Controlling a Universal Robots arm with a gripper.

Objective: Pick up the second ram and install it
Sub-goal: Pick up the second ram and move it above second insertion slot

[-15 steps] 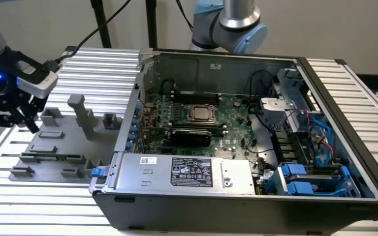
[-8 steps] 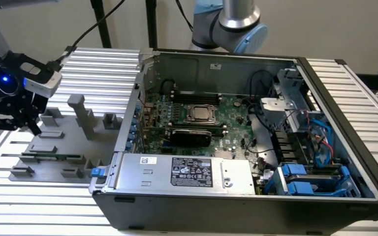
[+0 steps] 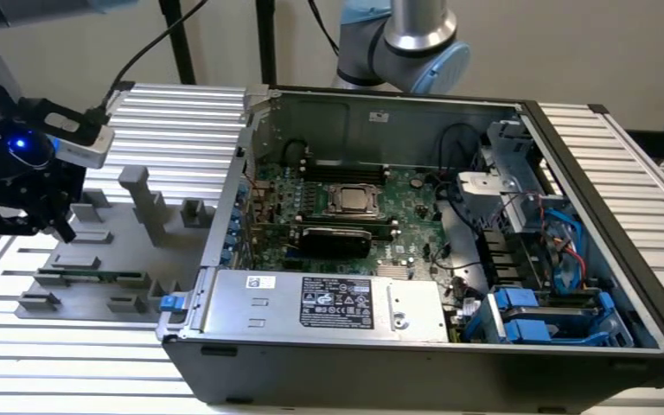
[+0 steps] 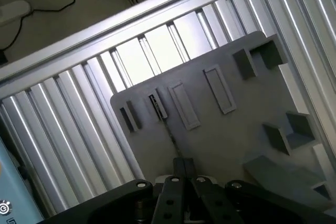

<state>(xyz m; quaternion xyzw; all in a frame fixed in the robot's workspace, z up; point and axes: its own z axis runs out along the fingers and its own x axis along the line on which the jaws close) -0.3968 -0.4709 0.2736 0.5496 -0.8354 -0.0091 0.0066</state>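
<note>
The second ram [image 3: 90,277] is a thin green stick lying along a holder on the grey tray [image 3: 107,252], at the exterior view's left. In the wrist view the ram [image 4: 169,132] appears edge-on as a thin line on the tray [image 4: 226,140]. My gripper [image 3: 44,229] hangs just above the tray, over the ram's end farther from the case, apart from it. Its fingertips [image 4: 185,167] stand together, shut, with nothing seen between them. The open computer case [image 3: 309,363] lies beside the tray, its motherboard [image 3: 407,194] exposed.
Grey posts and blocks [image 3: 138,194] rise from the tray between my gripper and the case wall [image 3: 231,216]. A wide black bar [image 3: 332,233] crosses the motherboard. A second robot arm [image 3: 418,39] stands behind the case. Ribbed aluminium table [image 3: 67,363] surrounds everything.
</note>
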